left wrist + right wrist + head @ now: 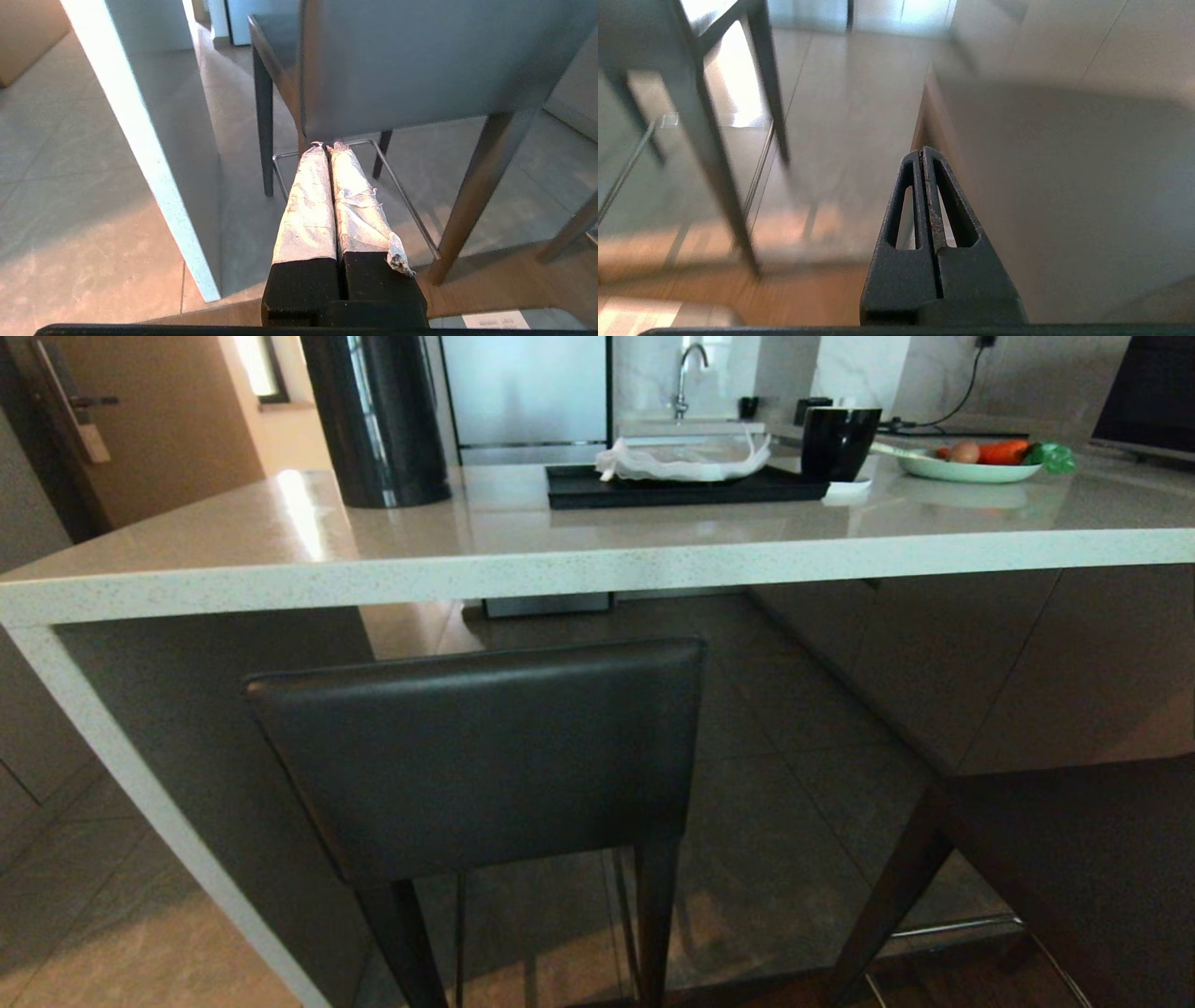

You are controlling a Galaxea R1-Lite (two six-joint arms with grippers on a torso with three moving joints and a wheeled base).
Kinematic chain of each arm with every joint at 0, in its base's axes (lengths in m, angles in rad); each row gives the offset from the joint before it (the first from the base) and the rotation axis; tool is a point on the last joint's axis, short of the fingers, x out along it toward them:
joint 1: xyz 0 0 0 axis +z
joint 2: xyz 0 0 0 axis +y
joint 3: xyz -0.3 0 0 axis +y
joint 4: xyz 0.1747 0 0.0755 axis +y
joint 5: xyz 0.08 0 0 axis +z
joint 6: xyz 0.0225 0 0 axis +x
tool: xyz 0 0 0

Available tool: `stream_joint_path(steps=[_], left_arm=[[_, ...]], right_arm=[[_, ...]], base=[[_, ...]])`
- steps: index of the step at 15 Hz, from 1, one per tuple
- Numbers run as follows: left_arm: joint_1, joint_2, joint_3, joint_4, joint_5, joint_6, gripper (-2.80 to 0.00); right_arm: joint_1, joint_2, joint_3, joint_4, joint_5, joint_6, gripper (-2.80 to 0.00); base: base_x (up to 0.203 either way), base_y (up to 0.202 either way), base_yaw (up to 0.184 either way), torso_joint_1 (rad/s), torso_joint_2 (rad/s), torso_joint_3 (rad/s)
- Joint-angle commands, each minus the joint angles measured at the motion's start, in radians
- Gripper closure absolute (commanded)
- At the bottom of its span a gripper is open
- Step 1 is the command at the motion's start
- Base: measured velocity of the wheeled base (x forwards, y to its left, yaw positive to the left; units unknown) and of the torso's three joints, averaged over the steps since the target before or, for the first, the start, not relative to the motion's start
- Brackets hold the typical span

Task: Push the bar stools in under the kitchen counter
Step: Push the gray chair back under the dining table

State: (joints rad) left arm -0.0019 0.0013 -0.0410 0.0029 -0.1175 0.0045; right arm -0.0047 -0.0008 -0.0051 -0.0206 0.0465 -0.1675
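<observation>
The kitchen counter (597,560) is a thick pale speckled slab with a matching side panel (140,140). One bar stool (476,756) stands in front of me, its dark backrest just below the slab's front edge. A second bar stool (1074,877) shows partly at the lower right. Neither gripper appears in the head view. My left gripper (327,145), its fingers (308,205) wrapped in pale tape, is shut and empty, pointing at the lower edge of the stool's backrest (420,60); whether they touch is unclear. My right gripper (923,150) is shut and empty beside the stool legs (710,154).
On the counter stand a tall dark cylinder (378,420), a black tray (681,485) with white cloth, a black cup (838,441) and a plate of vegetables (971,465). Cabinet fronts (1027,663) close the right side. A chrome footrest (402,186) rings the stool legs.
</observation>
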Motion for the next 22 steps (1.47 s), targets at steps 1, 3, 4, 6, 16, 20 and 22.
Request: stream_joint_path(steps=[1,3,4,6,16,20,22], left_arm=[[-0.001,0.002,0.014,0.001,0.024,-0.001,0.0],[-0.001,0.002,0.015,0.001,0.034,-0.009,0.0],[-0.001,0.002,0.015,0.002,0.038,-0.015,0.0],[-0.001,0.002,0.014,0.004,0.067,-0.028,0.0],[-0.001,0.002,0.041,-0.006,0.12,0.012,0.0],[-0.003,0.002,0.041,-0.004,0.122,0.011,0.0],[-0.001,0.002,0.041,-0.003,0.122,0.014,0.0]], right_arm=[[0.0,0.001,0.005,0.036,0.004,0.039,0.0],[0.0,0.001,0.005,0.033,0.004,0.049,0.0],[0.0,0.001,0.005,0.033,0.004,0.049,0.0],[0.0,0.001,0.005,0.033,0.002,0.051,0.0],[0.0,0.001,0.005,0.033,0.001,0.051,0.0],[0.0,0.001,0.005,0.033,0.001,0.052,0.0],[0.0,0.001,0.005,0.033,0.001,0.052,0.0]], base=[[0.0,0.0,0.0,0.0,0.0,0.0],[0.0,0.0,0.0,0.0,0.0,0.0],[0.0,0.0,0.0,0.0,0.0,0.0],[0.0,0.0,0.0,0.0,0.0,0.0],[0.0,0.0,0.0,0.0,0.0,0.0],[0.0,0.0,0.0,0.0,0.0,0.0],[-0.043,0.0,0.001,0.006,0.0,0.001]])
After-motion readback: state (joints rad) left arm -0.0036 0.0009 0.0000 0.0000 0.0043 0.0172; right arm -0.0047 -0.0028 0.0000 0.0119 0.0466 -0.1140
